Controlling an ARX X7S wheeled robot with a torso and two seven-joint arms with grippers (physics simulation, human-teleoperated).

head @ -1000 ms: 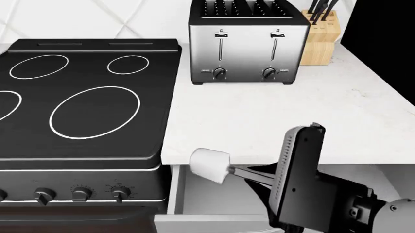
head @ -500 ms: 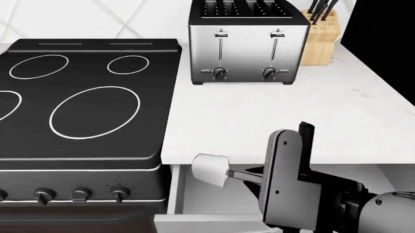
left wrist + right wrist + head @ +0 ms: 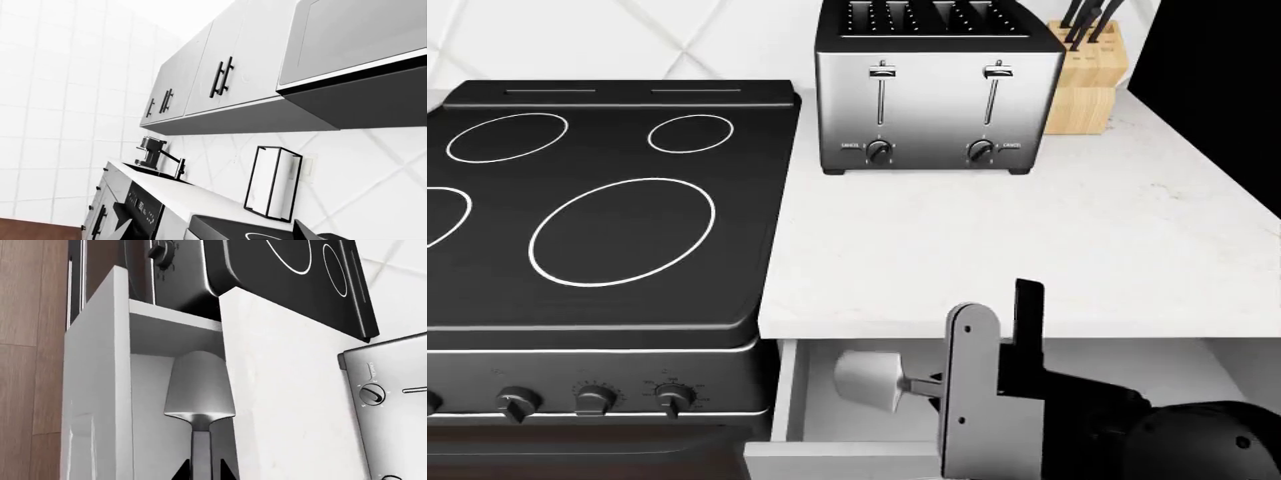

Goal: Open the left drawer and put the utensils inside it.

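The left drawer point(image 3: 789, 392) stands pulled out under the white counter edge, its white inside point(image 3: 157, 410) showing beside its front panel point(image 3: 87, 390). One of the utensils, a spatula with a flat grey blade point(image 3: 869, 381) and a dark handle, hangs just over the drawer's inside. My right gripper point(image 3: 932, 386) is shut on that handle. In the right wrist view the blade point(image 3: 200, 389) points along the drawer and the right gripper point(image 3: 203, 471) clamps the handle from both sides. My left gripper point(image 3: 213, 236) faces away toward the wall cabinets, fingertips wide apart, nothing between them.
A black stove point(image 3: 601, 200) with knobs point(image 3: 594, 400) borders the drawer on the left. A steel toaster point(image 3: 937, 90) and a wooden knife block point(image 3: 1088, 85) stand at the back of the counter point(image 3: 988, 240). Upper cabinets point(image 3: 220, 75) and a coffee machine point(image 3: 150, 152) show in the left wrist view.
My right gripper has dropped from counter-edge height down into the drawer opening, carrying the spatula with it. The blade now sits lower and slightly further right.
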